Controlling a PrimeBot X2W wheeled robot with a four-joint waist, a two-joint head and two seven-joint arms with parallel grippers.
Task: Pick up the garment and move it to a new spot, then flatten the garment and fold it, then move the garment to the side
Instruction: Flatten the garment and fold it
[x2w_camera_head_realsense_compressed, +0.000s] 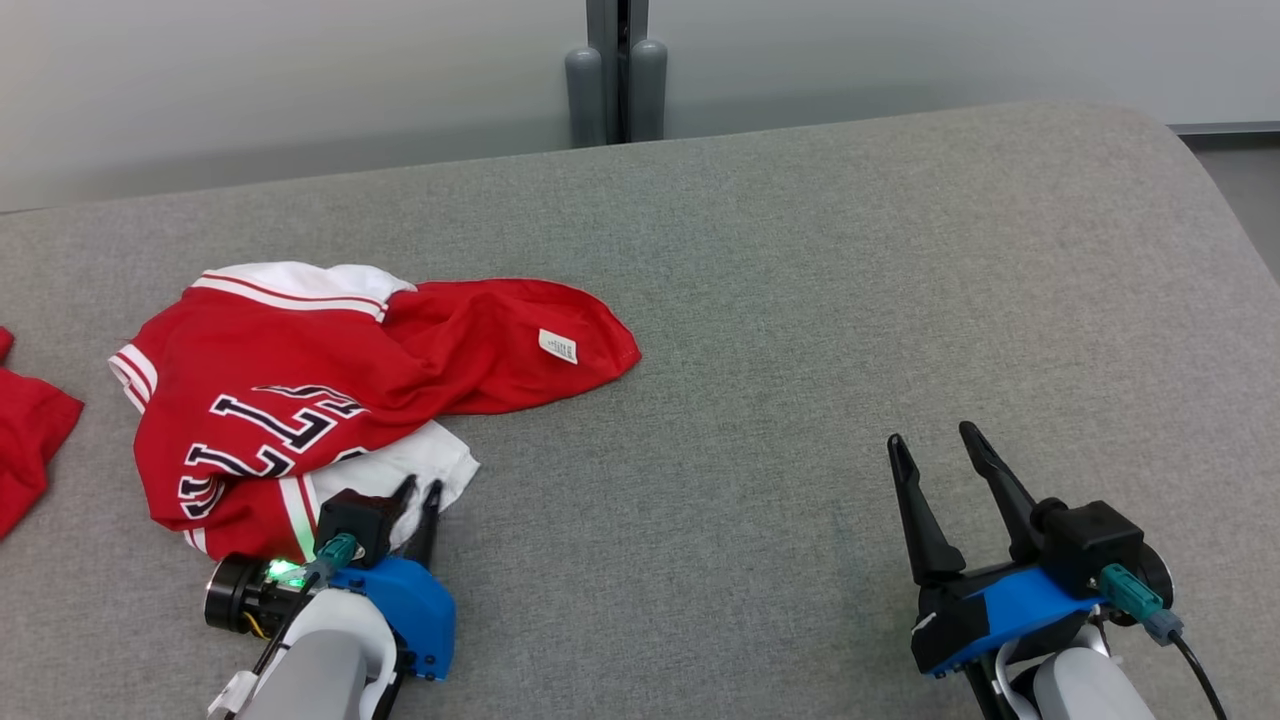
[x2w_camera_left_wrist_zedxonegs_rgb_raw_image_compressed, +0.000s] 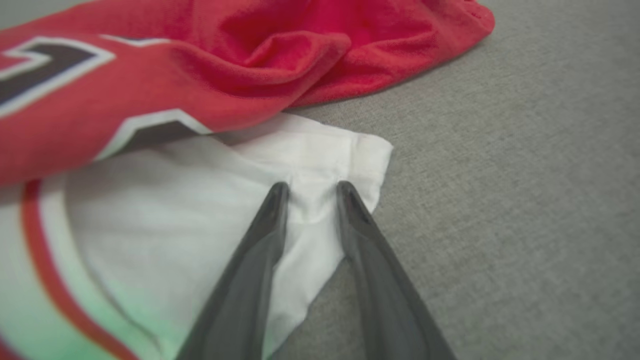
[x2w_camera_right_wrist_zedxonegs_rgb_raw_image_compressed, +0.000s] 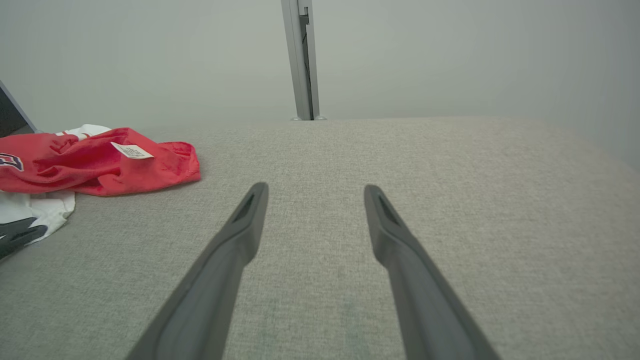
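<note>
Garment (x2w_camera_head_realsense_compressed: 330, 380): crumpled, left on surface (x2w_camera_head_realsense_compressed: 800, 300);
Left gripper (x2w_camera_left_wrist_zedxonegs_rgb_raw_image_compressed: 312, 187): astride its white corner; grip unclear;
Right gripper (x2w_camera_head_realsense_compressed: 930, 435): spread, over bare surface

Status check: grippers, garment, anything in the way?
Left gripper at jersey, fingers astride its white corner, grip unconfirmed. Right gripper open over grey surface. Jersey crumpled, unfolded. Second red cloth at left edge, apart.

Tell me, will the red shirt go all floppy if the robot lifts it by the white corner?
Probably very floppy: the shirt lies crumpled in soft folds. Lifted by the white corner at the left end effector, the rest would likely dangle. It looks thin, so probably light, and may drag on the rough grey surface.
</note>
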